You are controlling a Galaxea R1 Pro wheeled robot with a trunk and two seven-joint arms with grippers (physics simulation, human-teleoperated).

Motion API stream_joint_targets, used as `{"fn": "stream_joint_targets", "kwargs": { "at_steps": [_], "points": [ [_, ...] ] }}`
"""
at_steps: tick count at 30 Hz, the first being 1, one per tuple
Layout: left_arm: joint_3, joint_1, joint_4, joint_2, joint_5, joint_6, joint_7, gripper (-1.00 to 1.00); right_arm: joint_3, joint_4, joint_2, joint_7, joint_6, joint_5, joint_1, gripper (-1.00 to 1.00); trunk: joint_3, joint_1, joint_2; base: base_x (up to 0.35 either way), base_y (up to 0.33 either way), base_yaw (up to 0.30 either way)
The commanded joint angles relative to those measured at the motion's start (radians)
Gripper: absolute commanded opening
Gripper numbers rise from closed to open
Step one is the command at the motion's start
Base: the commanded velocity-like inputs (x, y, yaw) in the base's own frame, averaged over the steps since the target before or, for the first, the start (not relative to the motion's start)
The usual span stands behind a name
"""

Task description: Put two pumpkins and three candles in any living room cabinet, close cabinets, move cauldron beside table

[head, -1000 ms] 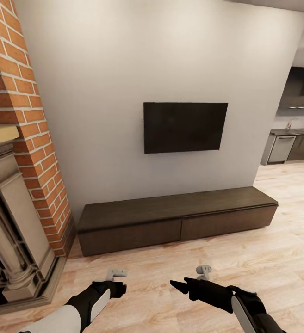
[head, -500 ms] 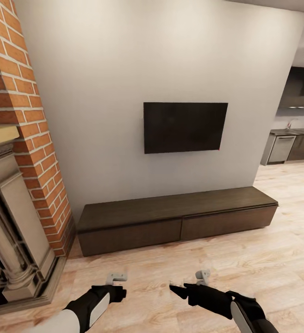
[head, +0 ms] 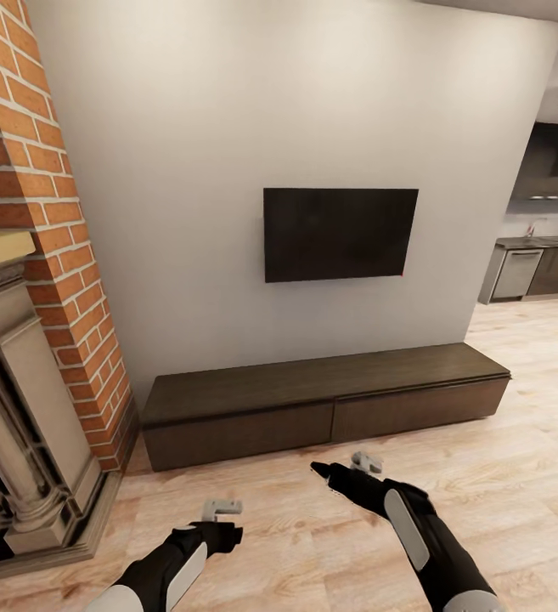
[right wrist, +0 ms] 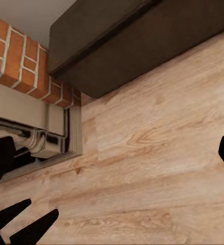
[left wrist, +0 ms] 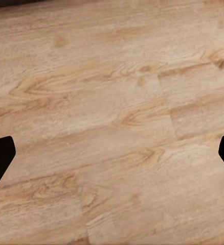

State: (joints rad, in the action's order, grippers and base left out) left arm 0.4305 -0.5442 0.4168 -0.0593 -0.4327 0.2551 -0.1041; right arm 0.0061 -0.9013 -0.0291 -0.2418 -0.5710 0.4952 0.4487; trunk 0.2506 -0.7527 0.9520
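Cabinet [head: 325, 406] shut; my grippers [head: 222, 510] [head: 346, 466] spread, empty — handleless panels [head: 238, 435] risk fingers slipping off.

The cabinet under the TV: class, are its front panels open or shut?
Shut. In the head view both panels of the cabinet sit flush, with only a thin seam between them and no interior showing.
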Motion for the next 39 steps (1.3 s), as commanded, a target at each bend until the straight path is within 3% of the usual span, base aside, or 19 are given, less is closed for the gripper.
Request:
{"fn": "stream_joint_targets", "kwargs": {
  "at_steps": [1,6,9,10,14,17,21,23,26,27,29,33,39],
  "points": [
    [0.008,-0.001,0.004,0.001,-0.011,0.003,-0.009,1.0,-0.018,0.014,-0.003,0.014,0.04,0.017,0.007,1.0,0.001,0.0,0.001,0.0,0.0,0.0],
    [0.009,0.011,0.045,0.001,-0.011,0.002,-0.01,1.0,-0.076,0.136,-0.005,0.037,0.159,0.119,0.037,1.0,0.001,0.0,0.001,0.0,0.0,0.0],
    [0.008,0.045,0.118,0.001,-0.011,0.002,-0.011,1.0,-0.117,0.219,0.002,0.024,0.173,0.175,0.071,1.0,0.001,0.0,0.001,0.0,0.0,0.0],
    [0.008,0.069,0.166,0.002,-0.011,0.006,-0.012,1.0,-0.151,0.26,0.005,0.013,0.178,0.225,0.083,1.0,0.001,0.0,0.001,0.0,0.0,0.0],
    [0.006,0.117,0.274,0.008,-0.012,0.015,-0.012,1.0,-0.202,0.341,0.007,-0.007,0.193,0.334,0.099,1.0,0.001,0.0,0.001,0.0,0.0,0.0],
    [0.004,0.133,0.324,0.012,-0.014,0.017,-0.012,1.0,-0.216,0.369,0.008,-0.033,0.219,0.372,0.103,1.0,0.001,0.0,0.001,0.0,0.0,0.0],
    [0.004,0.179,0.417,0.016,-0.013,0.015,-0.015,1.0,-0.221,0.388,0.005,-0.133,0.231,0.39,0.106,1.0,0.001,0.0,0.001,0.0,0.0,0.0],
    [0.004,0.22,0.528,0.02,-0.013,0.021,-0.017,1.0,-0.224,0.41,0.009,-0.23,0.231,0.396,0.106,1.0,0.001,0.0,0.001,0.0,0.0,0.0],
    [0.002,0.25,0.651,0.034,-0.013,0.055,-0.024,1.0,-0.227,0.444,0.023,-0.304,0.225,0.397,0.106,1.0,0.001,0.0,0.001,0.0,0.0,0.0],
    [-0.006,0.266,0.692,0.049,-0.014,0.066,-0.03,1.0,-0.227,0.454,0.03,-0.323,0.224,0.395,0.106,1.0,0.005,-0.004,0.008,0.0,0.0,0.0],
    [-0.043,0.285,0.727,0.069,-0.018,0.074,-0.034,1.0,-0.226,0.461,0.035,-0.341,0.223,0.393,0.107,1.0,0.011,-0.012,0.022,0.0,0.0,0.0],
    [-0.115,0.302,0.751,0.086,-0.022,0.083,-0.031,1.0,-0.225,0.464,0.039,-0.359,0.227,0.391,0.107,1.0,0.023,-0.027,0.05,0.0,0.0,0.0],
    [-0.141,0.32,0.756,0.092,-0.023,0.083,-0.03,1.0,-0.225,0.471,0.039,-0.383,0.22,0.397,0.107,1.0,0.042,-0.05,0.092,0.0,0.0,0.0]
  ]
}}
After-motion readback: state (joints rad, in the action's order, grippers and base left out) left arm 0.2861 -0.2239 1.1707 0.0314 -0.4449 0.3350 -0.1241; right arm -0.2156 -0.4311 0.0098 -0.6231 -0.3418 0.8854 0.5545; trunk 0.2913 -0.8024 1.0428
